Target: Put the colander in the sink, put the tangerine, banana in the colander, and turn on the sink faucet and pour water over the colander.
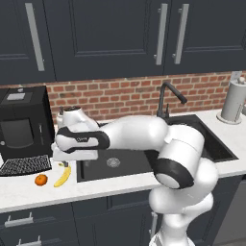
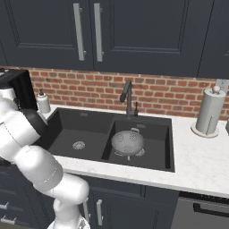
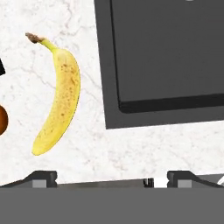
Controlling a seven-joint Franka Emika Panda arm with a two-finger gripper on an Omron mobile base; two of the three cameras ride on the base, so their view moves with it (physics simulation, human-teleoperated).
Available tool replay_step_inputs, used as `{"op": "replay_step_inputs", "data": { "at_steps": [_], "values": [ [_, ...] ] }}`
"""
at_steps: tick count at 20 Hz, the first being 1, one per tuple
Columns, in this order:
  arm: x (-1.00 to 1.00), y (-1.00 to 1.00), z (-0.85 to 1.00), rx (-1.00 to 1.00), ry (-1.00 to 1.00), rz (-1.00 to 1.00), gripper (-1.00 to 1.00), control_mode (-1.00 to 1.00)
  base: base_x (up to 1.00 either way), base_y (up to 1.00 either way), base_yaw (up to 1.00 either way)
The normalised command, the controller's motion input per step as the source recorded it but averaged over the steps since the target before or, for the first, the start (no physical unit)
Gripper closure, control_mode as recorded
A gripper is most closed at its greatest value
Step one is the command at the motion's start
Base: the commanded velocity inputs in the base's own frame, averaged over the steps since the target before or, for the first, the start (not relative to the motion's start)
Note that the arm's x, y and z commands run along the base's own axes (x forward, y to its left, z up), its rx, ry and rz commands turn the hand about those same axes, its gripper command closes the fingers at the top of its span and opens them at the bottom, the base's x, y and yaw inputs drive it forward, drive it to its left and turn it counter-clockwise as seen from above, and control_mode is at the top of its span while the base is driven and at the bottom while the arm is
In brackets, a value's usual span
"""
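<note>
The colander [image 2: 127, 142] sits in the smaller right basin of the black sink [image 2: 67, 129]. On the white counter left of the sink lie the banana [image 1: 63, 176] and the tangerine [image 1: 41, 179], side by side. My gripper [image 1: 67, 159] hovers just above them, open and holding nothing. In the hand view the banana [image 3: 59, 96] lies left of centre, well ahead of the gripper [image 3: 112, 178]. The tangerine [image 3: 1, 120] is cut off by the left edge there, and the sink [image 3: 166, 57] corner is on the right. The sink faucet [image 2: 127, 96] stands behind the basins and no water runs from it.
A black appliance [image 1: 21, 125] and a dark grid mat [image 1: 24, 166] stand left of the fruit. A white soap dispenser [image 2: 43, 102] is at the sink's back left. A paper towel holder [image 2: 209, 112] stands on the right counter.
</note>
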Motion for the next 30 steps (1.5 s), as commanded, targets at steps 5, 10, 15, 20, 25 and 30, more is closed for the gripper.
{"op": "replay_step_inputs", "data": {
  "at_steps": [5, 10, 15, 20, 25, 30],
  "values": [
    [0.39, 0.24, -0.34, 0.0, 0.0, 0.0, -1.0, -1.0, 0.0, 0.0, 0.0],
    [0.16, 0.41, -0.25, -0.03, 0.0, 0.0, -1.0, -1.0, 0.0, 0.0, 0.0],
    [0.05, 0.27, -0.02, -0.03, 0.01, 0.0, -1.0, -1.0, 0.0, 0.0, 0.0],
    [0.03, 0.0, -0.02, 0.0, 0.0, 0.0, -1.0, -1.0, 0.0, 0.0, 0.0],
    [0.03, 0.0, -0.08, 0.0, 0.0, 0.0, -1.0, -1.0, 0.0, 0.0, 0.0],
    [0.01, -0.04, -0.37, 0.0, 0.0, 0.0, -1.0, -1.0, 0.0, 0.0, 0.0]
  ]
}}
